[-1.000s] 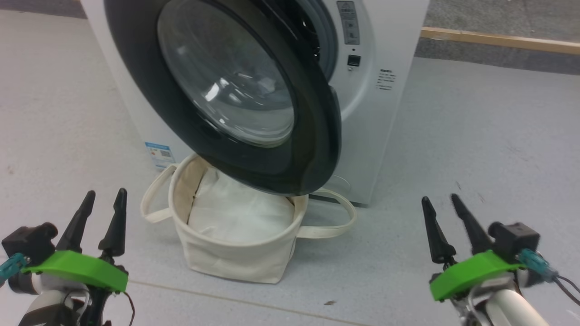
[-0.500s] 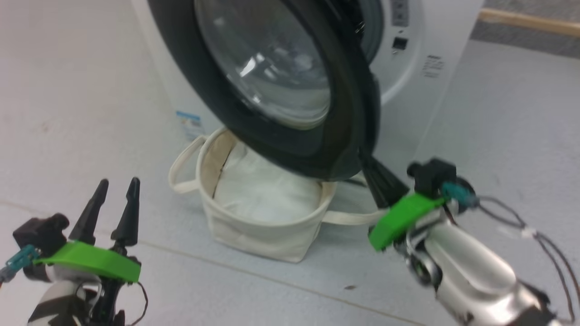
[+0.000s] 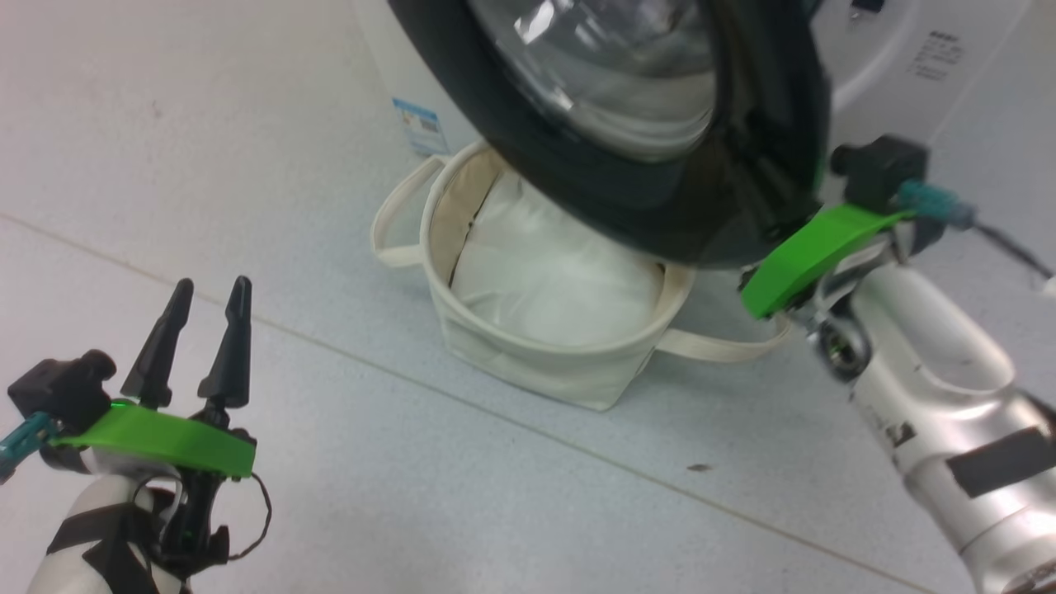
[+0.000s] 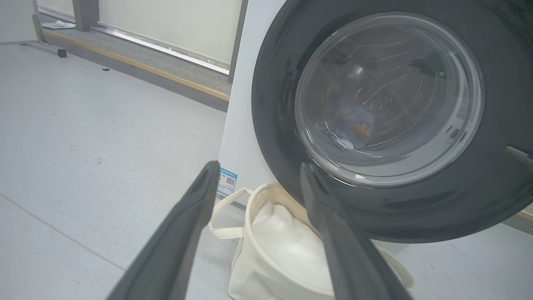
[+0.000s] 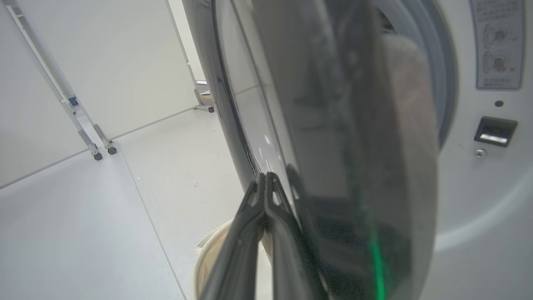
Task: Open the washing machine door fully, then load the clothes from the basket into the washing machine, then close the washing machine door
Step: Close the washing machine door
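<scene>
Green brackets [image 3: 813, 252], silver forearms [image 3: 932, 355] (black tape patches [image 3: 1002, 464]).

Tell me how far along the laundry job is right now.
Done, it seems: the basket shows just white padding, and a blue printed garment shows through the glass of the washing machine door, apparently in the drum. In hand: the right gripper, jaws shut, lies at the door's outer face, likely to push it. Remaining: the door stands ajar and needs closing.

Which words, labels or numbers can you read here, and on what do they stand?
Nothing is readable.
Too small: blue label low on the white front-loading washing machine.
Blurred: grey pictogram panel on its front.
Blurred: small black print on its front.
</scene>
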Controlling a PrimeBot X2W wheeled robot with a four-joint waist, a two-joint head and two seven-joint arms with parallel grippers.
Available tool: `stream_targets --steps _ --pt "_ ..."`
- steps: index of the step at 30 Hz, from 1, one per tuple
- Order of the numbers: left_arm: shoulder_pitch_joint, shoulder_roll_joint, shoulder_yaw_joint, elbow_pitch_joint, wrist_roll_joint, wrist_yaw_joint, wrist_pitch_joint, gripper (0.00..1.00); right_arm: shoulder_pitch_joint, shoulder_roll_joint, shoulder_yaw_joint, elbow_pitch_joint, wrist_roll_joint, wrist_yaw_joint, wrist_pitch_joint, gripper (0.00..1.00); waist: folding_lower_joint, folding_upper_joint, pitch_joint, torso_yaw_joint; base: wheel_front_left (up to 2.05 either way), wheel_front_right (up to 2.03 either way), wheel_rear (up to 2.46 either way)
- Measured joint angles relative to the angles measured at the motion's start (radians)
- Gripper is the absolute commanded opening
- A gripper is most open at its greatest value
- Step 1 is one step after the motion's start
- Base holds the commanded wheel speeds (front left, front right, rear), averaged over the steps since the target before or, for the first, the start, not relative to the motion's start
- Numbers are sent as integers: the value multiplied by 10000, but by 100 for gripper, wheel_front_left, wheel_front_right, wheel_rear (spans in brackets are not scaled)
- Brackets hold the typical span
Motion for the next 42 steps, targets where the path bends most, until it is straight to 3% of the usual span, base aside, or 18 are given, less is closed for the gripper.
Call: stream_targets --steps 15,19,26,27,28,29,30,31,36,42 --pt "-344 4 56 -387 -176 0 -2 100 -1641 -497 -3191 516 -1845 4 -10 0 0 0 1572 317 0 0 0" --pt "-435 4 86 -451 -178 0 -2 100 -2080 -416 -4057 892 -2474 4 -10 0 0 0 1784 369 0 0 0" --pt "-435 -4 92 -441 -207 0 -2 100 -2137 107 -4721 1083 -3037 4 -10 0 -2 0 1612 280 0 0 0" --pt "-433 -4 92 -437 -207 0 -2 100 -2106 125 -4759 1032 -3087 4 -10 3 -3 0 1538 251 0 0 0" --pt "-431 -2 92 -424 -207 0 -2 100 -2051 150 -4775 951 -3110 4 -12 20 -2 0 1452 219 0 0 0" --pt "-431 -4 90 -424 -207 0 -2 100 -1958 173 -4752 894 -3143 2 -12 71 -2 0 1352 182 0 0 0" --pt "-431 -2 88 -424 -207 0 -2 100 -1799 201 -4683 851 -3160 2 -12 96 -2 0 1244 140 0 0 0" --pt "-427 2 88 -420 -205 0 -2 100 -1553 245 -4635 771 -3158 2 -12 100 -3 0 1130 89 0 0 0" --pt "-271 109 90 -374 -151 0 -2 100 451 750 -4184 -165 -3122 2 -10 100 -3 0 444 -482 0 0 0" --pt "311 211 90 -255 -151 0 -2 100 2190 782 -3712 -2025 -2660 2 -12 100 -4 0 -340 -1309 0 0 0"
